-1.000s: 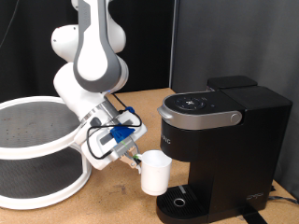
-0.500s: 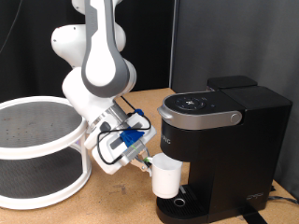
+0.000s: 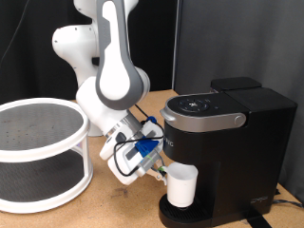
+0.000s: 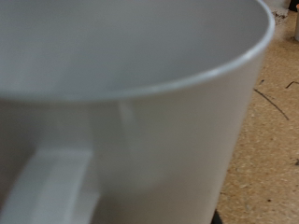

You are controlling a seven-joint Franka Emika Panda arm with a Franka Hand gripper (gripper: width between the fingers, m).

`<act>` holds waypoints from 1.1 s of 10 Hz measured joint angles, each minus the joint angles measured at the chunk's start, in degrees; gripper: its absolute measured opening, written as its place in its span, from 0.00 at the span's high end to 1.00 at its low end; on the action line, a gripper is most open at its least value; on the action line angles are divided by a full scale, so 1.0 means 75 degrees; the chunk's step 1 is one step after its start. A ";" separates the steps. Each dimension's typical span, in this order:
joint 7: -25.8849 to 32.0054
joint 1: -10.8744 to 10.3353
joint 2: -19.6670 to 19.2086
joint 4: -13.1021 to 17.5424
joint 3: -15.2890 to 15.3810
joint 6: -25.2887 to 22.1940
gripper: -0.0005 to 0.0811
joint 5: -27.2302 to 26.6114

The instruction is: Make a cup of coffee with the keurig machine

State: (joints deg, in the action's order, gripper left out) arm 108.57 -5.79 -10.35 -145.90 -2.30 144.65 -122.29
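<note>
Coffee cup: small, plain white, slightly tapered, upright, positioned over the round drip tray (image 3: pixel 177 216) beneath the brew head of the keurig machine (image 3: pixel 228 152). In the wrist view the cup (image 4: pixel 131 103) fills nearly the whole frame, its rim curving across the top. The gripper (image 3: pixel 160 174) is closed on the cup from the exterior view's left. The machine body stands immediately right of the cup; bare wooden table (image 3: pixel 114 204) lies between the gripper and the white round rack (image 3: pixel 38 152)
</note>
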 joint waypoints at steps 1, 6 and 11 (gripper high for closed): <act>0.0117 -0.0044 -0.0113 0.0034 0.0057 0.0008 0.91 -0.0162; 0.0743 -0.0128 -0.0551 0.0118 0.0206 0.0023 0.91 -0.0842; 0.0730 -0.0065 -0.0644 0.0106 0.0175 0.0014 0.58 -0.0690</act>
State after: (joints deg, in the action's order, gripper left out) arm 114.05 -6.28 -15.18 -145.10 -0.99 144.76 -127.47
